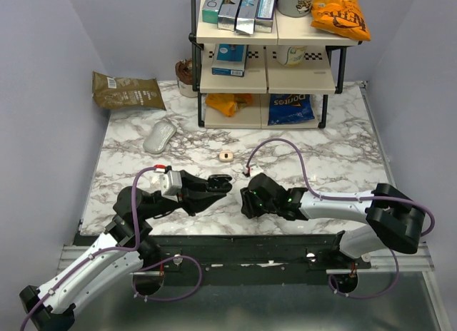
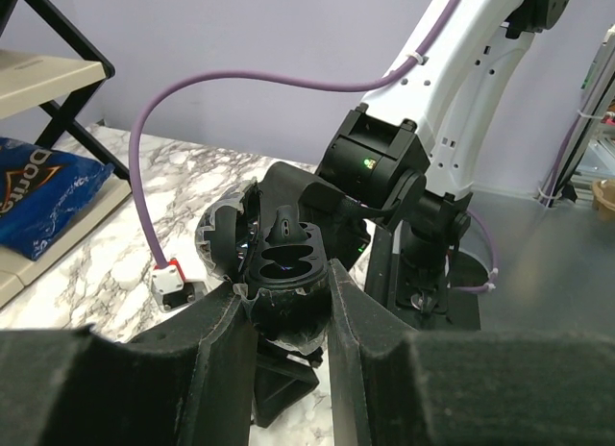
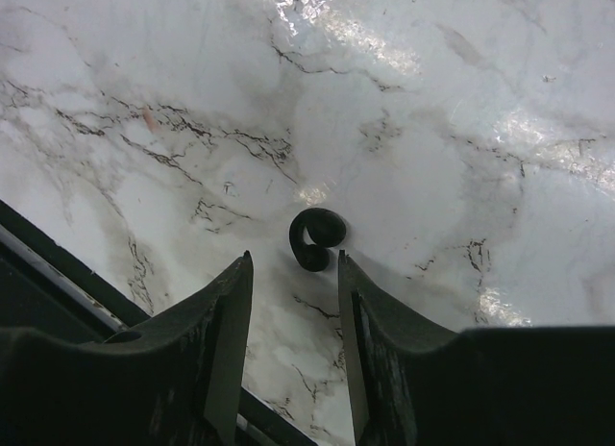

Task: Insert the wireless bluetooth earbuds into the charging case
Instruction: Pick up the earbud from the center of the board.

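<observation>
Where the marble table [image 1: 350, 145] meets the left wall, a brown bag [image 1: 127, 90] lies, with a grey oval thing [image 1: 159, 138] at its five o'clock. Nearer the front edge, the left gripper [image 1: 216, 186] pinches the open case [image 2: 284, 265] between its fingers [image 2: 223, 340]. The lid [image 2: 223, 236] is swung back at nine o'clock of the wells, which face the wrist camera; whether a bud sits in them I cannot tell. In the top view the case is at six o'clock of a small pale ring [image 1: 226, 156]. Just right of it, the right gripper [image 1: 249, 202] points down at the marble, jaws spread. In its wrist view one earbud [image 3: 315, 237], a glossy black curl, lies on the table at twelve o'clock, at the mouth of the gap, touching neither fingertip [image 3: 237, 283]. A shelf [image 1: 268, 78] of snack packets stands at the far edge, and a purple cable [image 1: 285, 144] loops over the marble behind the right arm
</observation>
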### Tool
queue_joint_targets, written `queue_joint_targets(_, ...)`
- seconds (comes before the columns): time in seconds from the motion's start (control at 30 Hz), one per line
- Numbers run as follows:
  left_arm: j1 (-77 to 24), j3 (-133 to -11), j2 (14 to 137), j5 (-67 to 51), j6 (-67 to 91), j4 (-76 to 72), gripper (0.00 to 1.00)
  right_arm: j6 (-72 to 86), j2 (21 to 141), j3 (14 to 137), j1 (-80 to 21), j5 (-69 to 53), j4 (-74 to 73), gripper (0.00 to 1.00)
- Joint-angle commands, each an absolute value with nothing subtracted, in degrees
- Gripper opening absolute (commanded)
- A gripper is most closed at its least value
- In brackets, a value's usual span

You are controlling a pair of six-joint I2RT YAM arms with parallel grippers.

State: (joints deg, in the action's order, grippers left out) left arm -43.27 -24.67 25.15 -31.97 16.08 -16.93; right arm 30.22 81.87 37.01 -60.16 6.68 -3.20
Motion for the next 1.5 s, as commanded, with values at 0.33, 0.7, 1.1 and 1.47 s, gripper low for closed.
queue_joint_targets(0.33, -43.5, -24.2, 24.0, -31.0, 15.8, -16.3, 0.0, 32.8, 88.0, 40.3, -59.8, 6.1, -5.1, 0.46)
queue_joint_targets(0.7, -43.5, -24.3, 23.5, -31.3, 15.7, -15.8, 0.0, 41.1, 87.5, 39.7, -58.5, 4.1, -5.1, 0.3)
queue_joint_targets(1.1, -43.5, -24.4, 23.5, -31.2, 15.9, -16.3, 0.0, 61.2, 78.5, 28.6, -48.1, 6.2, 5.9, 0.09)
queue_joint_targets(1.47, -43.6, -24.5, 23.6, -29.7, 16.2, -16.6, 0.0, 77.0, 79.2, 25.7, -40.0, 13.7, 12.9, 0.07)
